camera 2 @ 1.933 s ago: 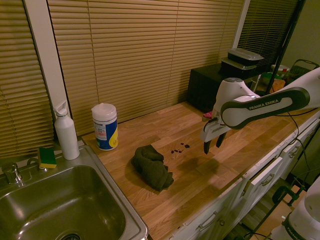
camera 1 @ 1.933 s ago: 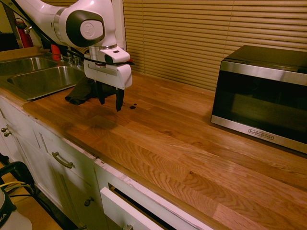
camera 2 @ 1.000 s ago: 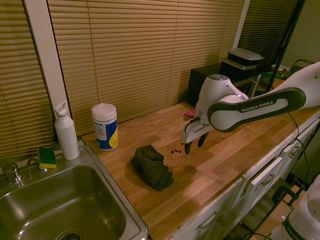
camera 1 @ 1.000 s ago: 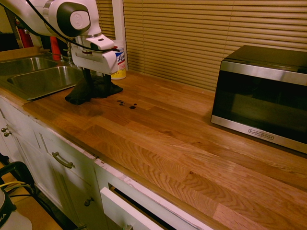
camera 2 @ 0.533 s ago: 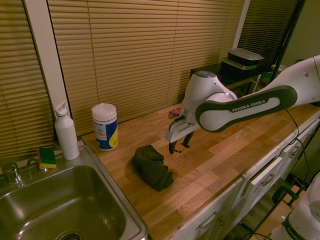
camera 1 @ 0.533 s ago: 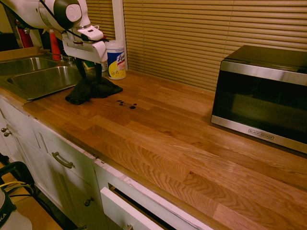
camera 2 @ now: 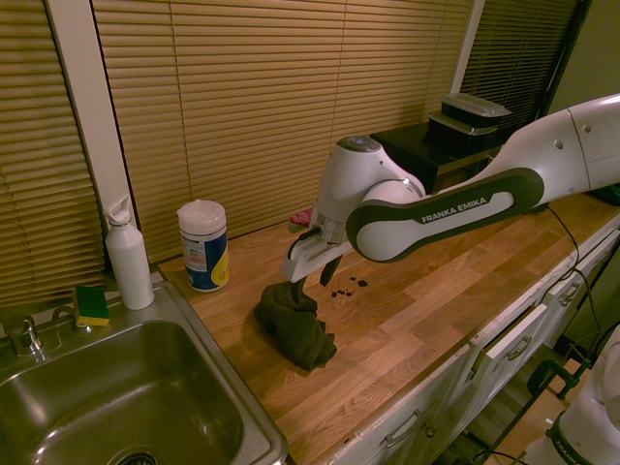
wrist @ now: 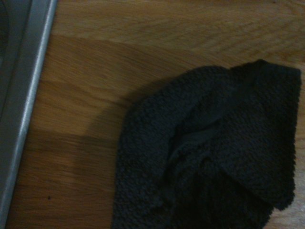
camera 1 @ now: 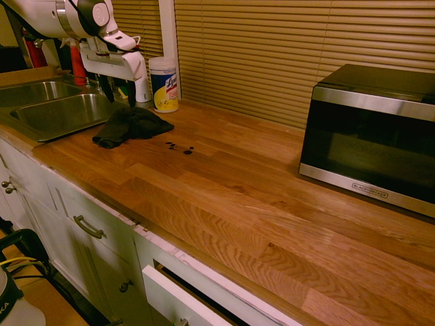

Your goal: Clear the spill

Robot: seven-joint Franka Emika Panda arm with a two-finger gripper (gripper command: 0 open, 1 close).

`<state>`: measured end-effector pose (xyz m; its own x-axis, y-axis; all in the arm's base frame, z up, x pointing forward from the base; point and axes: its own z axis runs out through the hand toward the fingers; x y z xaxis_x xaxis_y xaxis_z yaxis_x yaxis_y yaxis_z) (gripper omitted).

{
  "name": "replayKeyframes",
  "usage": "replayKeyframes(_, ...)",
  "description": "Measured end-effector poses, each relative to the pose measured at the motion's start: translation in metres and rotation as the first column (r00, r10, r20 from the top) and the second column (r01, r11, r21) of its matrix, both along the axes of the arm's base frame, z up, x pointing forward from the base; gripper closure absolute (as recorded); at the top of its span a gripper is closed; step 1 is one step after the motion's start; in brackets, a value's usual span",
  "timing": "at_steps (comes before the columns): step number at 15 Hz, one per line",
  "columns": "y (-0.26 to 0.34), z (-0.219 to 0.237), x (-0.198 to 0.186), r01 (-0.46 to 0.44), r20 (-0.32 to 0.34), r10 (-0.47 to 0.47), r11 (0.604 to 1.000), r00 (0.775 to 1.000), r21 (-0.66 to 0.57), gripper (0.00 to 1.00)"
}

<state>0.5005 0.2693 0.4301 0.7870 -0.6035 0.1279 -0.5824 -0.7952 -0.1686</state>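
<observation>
First exterior view: gripper (camera 1: 117, 92) hanging above the far end of the cloth (camera 1: 131, 125), fingers spread apart, nothing between them, not touching the cloth. Cloth crumpled on the counter (camera 1: 224, 197), just beside the sink (camera 1: 51, 112). Spill (camera 1: 180, 147) a few dark specks on bare wood at about 4 o'clock from the cloth, close to it but apart. Wipes tub (camera 1: 164, 83) at 12 o'clock from the spill, against the blinds. Microwave (camera 1: 372, 136) well apart at 3 o'clock. Second exterior view: gripper (camera 2: 312, 276) over the upper edge of the cloth (camera 2: 294, 323), fingers parted, empty. Spill (camera 2: 347, 288) at 3 o'clock from the gripper, at 1 to 2 o'clock from the cloth's middle, uncovered. Tub (camera 2: 203, 245) at 10 o'clock from the cloth; white bottle (camera 2: 128, 254) beside it at 9 o'clock; sponge (camera 2: 92, 304) on the sink (camera 2: 232, 412) rim. Wrist view: cloth (wrist: 209, 152) in dark folds on the wood, sink edge (wrist: 24, 105) along one side, bare wood between; spill not seen here.
</observation>
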Motion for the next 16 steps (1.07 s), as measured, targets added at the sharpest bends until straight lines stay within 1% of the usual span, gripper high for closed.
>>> replayKeyframes(2, 0.016, -0.004, 0.007, -0.015, 0.0, 0.015, 1.0, 1.0, -0.007, 0.0)
replayKeyframes(5, 0.041, -0.024, 0.017, -0.023, -0.006, 0.023, 0.999, 1.0, -0.032, 0.0)
replayKeyframes(9, 0.06, -0.057, 0.035, -0.002, -0.019, 0.0, 0.997, 1.0, -0.076, 0.0)
replayKeyframes(10, 0.06, -0.065, 0.042, 0.008, -0.024, -0.01, 0.996, 1.0, -0.087, 1.0)
replayKeyframes(13, 0.06, -0.08, 0.053, 0.031, -0.037, -0.035, 0.994, 0.999, -0.103, 1.0)
replayKeyframes(16, 0.061, -0.081, 0.053, 0.037, -0.037, -0.041, 0.994, 0.998, -0.105, 1.0)
